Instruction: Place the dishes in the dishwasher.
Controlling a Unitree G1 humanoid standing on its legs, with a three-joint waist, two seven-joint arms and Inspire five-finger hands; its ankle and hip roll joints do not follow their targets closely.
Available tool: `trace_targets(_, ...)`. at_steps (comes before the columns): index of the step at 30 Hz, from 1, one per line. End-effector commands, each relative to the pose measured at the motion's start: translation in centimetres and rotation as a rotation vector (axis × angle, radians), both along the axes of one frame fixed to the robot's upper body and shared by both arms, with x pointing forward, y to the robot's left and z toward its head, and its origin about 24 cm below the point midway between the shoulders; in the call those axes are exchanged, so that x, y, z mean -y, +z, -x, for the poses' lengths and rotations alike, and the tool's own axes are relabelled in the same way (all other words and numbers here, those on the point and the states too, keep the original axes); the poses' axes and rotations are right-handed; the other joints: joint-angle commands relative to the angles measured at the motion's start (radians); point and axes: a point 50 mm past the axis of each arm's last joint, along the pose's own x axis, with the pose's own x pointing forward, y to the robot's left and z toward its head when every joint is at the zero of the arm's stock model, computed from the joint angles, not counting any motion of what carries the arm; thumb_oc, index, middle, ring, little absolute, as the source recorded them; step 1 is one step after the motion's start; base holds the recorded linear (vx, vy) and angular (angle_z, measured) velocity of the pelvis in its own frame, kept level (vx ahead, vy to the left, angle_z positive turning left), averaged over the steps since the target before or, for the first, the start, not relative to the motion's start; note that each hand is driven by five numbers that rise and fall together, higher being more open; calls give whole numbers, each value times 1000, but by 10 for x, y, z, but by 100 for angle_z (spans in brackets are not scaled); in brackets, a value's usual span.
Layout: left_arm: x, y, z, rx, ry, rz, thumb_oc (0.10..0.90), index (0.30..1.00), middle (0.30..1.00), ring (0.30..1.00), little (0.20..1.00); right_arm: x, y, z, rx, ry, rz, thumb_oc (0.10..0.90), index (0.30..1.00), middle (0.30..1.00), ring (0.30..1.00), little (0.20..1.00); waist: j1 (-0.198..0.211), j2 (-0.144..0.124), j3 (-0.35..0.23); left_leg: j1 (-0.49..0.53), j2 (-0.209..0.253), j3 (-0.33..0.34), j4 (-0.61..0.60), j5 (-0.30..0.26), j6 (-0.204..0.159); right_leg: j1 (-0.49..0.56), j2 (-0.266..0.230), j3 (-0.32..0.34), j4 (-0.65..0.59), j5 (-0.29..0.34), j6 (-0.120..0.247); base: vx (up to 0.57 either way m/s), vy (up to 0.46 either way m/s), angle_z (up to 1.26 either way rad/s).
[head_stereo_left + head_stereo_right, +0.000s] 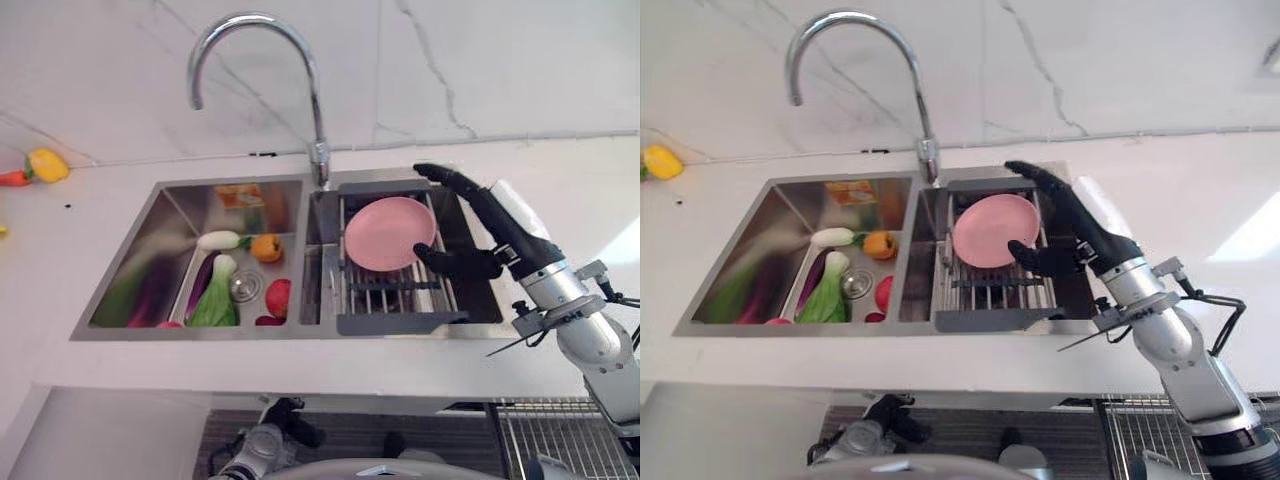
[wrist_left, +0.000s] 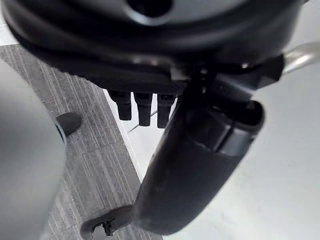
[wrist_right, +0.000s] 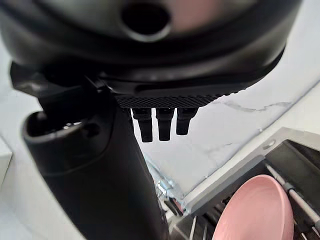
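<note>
A pink plate [image 1: 389, 233] lies on the metal drying rack [image 1: 392, 290] set over the right basin of the sink; it also shows in the right wrist view as the pink plate [image 3: 255, 210]. My right hand [image 1: 478, 225] hovers over the plate's right edge, open, fingers stretched toward the back of the rack and thumb spread below the rim. It does not hold the plate. My left hand [image 2: 145, 107] hangs low beside the counter front with straight fingers, above a grey floor.
The left basin [image 1: 180, 250] holds vegetables and fruit: a white radish, an orange bell pepper, an eggplant, greens, a red apple. A curved tap [image 1: 255, 60] rises behind the sink. A yellow pepper [image 1: 47, 164] and a carrot lie on the counter at far left. A wire dishwasher basket [image 1: 560, 440] shows lower right.
</note>
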Motion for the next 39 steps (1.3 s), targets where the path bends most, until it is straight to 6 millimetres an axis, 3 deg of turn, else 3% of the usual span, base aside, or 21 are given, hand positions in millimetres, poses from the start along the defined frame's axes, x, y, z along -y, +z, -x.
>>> trace_targets(1,-75,-1,25,3,127,-245,800,900,900,900,900,-22,37,2,236,72,60,800,900,900,900,900,45,-117,-58,6,6,-36,16,-54,-10,72,-200,28,33,-67,147,5,25,12)
trace_targets(7,-76,-2,29,-29,94,-235,800,900,900,900,900,-20,27,-1,195,28,264,800,900,900,900,900,54,-126,-61,0,2,-45,12,-63,-7,74,-199,12,32,-67,150,4,6,4)
trace_targets(11,-78,-3,34,-46,93,-236,800,900,900,900,900,-15,24,0,185,-1,305,800,900,900,900,900,56,-126,-61,0,2,-44,11,-65,-7,71,-199,13,32,-66,150,8,14,2)
trace_targets(16,-83,-5,47,-86,113,-246,800,900,900,900,900,4,16,3,248,-163,451,800,900,900,900,900,56,-122,-61,4,0,-37,7,-70,-6,69,-193,21,26,-68,150,3,4,-2)
trace_targets(24,-77,-5,45,-66,109,-244,800,900,900,900,900,14,-6,-5,256,-282,477,800,900,900,900,900,61,-109,-57,10,2,-38,6,-71,-7,74,-188,19,20,-72,148,1,5,-4)
trace_targets(28,-72,-5,41,-47,101,-244,800,900,900,900,900,18,-23,-15,231,-348,454,800,900,900,900,900,67,-103,-57,10,2,-43,6,-71,-6,78,-188,16,18,-73,147,0,0,0)
trace_targets(39,-71,-6,45,-50,89,-278,800,900,900,900,900,26,-45,-43,270,-485,533,800,900,900,900,900,96,-97,-57,12,-1,-54,6,-74,-4,91,-188,2,17,-76,145,-2,0,1)
